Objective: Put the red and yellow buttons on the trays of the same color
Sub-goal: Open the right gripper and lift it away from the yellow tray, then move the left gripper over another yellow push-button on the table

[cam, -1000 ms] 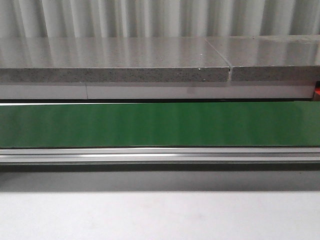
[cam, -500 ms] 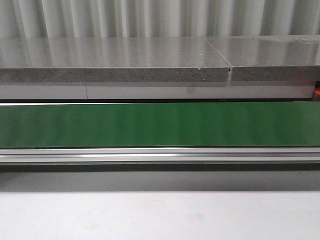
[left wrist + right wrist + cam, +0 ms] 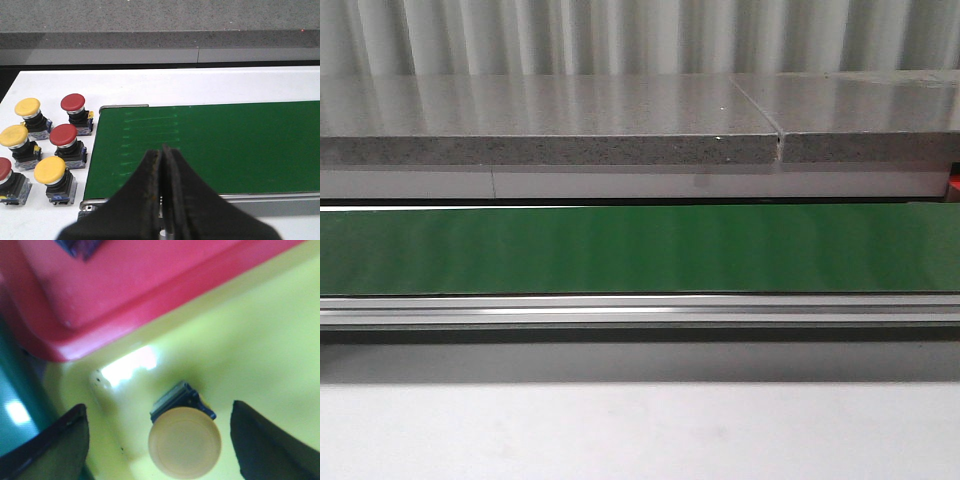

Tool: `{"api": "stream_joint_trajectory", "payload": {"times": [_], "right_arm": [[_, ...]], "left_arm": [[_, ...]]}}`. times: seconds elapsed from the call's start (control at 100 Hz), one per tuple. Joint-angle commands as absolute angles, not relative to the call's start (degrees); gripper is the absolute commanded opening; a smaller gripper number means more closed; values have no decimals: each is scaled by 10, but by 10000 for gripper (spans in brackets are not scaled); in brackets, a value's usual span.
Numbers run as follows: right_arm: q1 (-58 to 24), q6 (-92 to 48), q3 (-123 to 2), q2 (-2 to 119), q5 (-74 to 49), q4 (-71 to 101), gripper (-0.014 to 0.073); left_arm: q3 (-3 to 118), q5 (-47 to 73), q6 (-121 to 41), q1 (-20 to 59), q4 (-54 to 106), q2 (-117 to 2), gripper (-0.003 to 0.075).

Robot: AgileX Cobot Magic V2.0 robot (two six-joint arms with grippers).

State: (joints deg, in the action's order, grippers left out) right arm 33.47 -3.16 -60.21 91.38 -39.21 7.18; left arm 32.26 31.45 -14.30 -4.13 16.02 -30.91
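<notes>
Release is what the right wrist view suggests: a yellow button (image 3: 184, 442) is seen standing on the floor of the yellow tray (image 3: 260, 340), directly between the two spread fingers (image 3: 47, 447) of the right gripper (image 3: 165, 440), which are apart and touch nothing. The button's cap faces the camera, so its axis is judged to run up toward the wrist; a straight lift away would be needed to clear it. The red tray (image 3: 100, 285) is seen just beside the yellow one, its rim overlapping the view.

From the left wrist view, the left gripper (image 3: 162, 155) is shown with its fingers pressed together and holding nothing, hovering over the near end of the green conveyor belt (image 3: 210, 145). Six buttons are grouped on the white bench (image 3: 165, 85) off the belt's end, to the side of the fingers: three yellow and three red. The nearest yellow button (image 3: 50, 170) lies closest, beside the belt's corner, with a red button (image 3: 63, 135) just behind it. The left arm is judged the nearer one for the next pick.

In the front view neither arm nor any button is shown.
</notes>
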Motion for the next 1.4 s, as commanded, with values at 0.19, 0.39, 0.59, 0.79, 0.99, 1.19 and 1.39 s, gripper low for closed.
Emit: {"api": "stream_joint_trajectory", "payload": {"times": [0.19, 0.39, 0.59, 0.79, 0.99, 1.19, 1.39], "right_arm": [[298, -52, -616, 772, -342, 84, 581], [186, -107, -615, 715, -329, 84, 581], [99, -124, -564, 640, -263, 84, 581], [69, -133, -511, 545, -246, 83, 581], [69, -133, -459, 455, -250, 83, 552], [69, -133, -409, 380, -249, 83, 264], [69, -133, -381, 348, -238, 83, -69]], "left_arm": [[337, 274, -144, -38, 171, -310, -20], [337, 274, -144, -38, 171, -310, -20], [337, 274, -144, -38, 171, -310, -20], [337, 274, -144, -38, 173, -310, -20], [337, 274, -144, -38, 173, -310, -20], [337, 274, -144, -38, 173, -310, -20], [337, 274, -144, -38, 173, -310, -20]]}}
